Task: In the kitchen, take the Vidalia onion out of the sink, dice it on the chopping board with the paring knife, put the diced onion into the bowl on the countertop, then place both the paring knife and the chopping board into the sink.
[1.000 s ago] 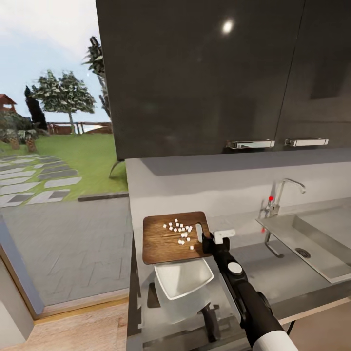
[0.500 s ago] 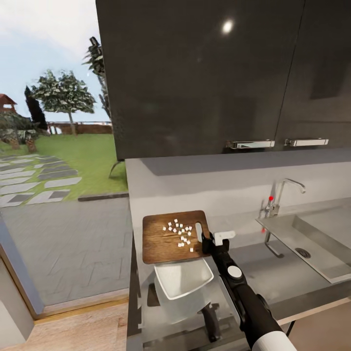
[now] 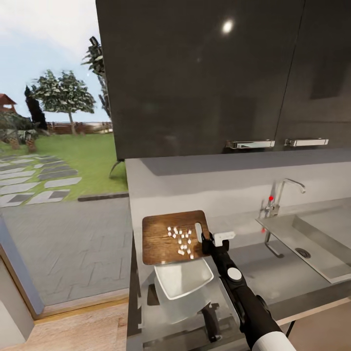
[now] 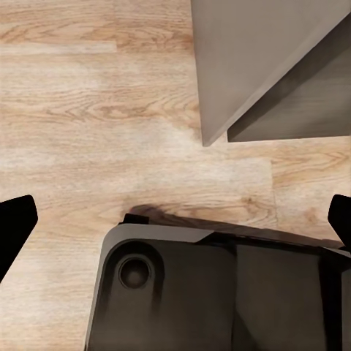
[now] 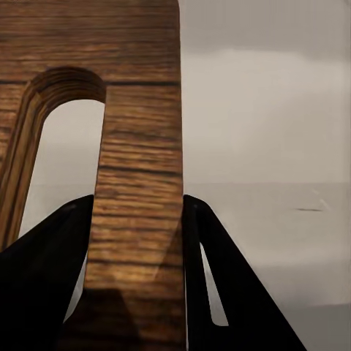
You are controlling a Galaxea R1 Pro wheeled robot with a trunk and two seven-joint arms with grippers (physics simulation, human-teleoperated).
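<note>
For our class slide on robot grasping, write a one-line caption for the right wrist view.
Right gripper clamps the board edge beside its handle hole.

No readable text, label or number anywhere.

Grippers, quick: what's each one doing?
Left gripper: open, holding nothing.
Right gripper: shut on the chopping board at its handle end.

Black right arm [image 3: 243, 302], seemingly white-sleeved
</note>
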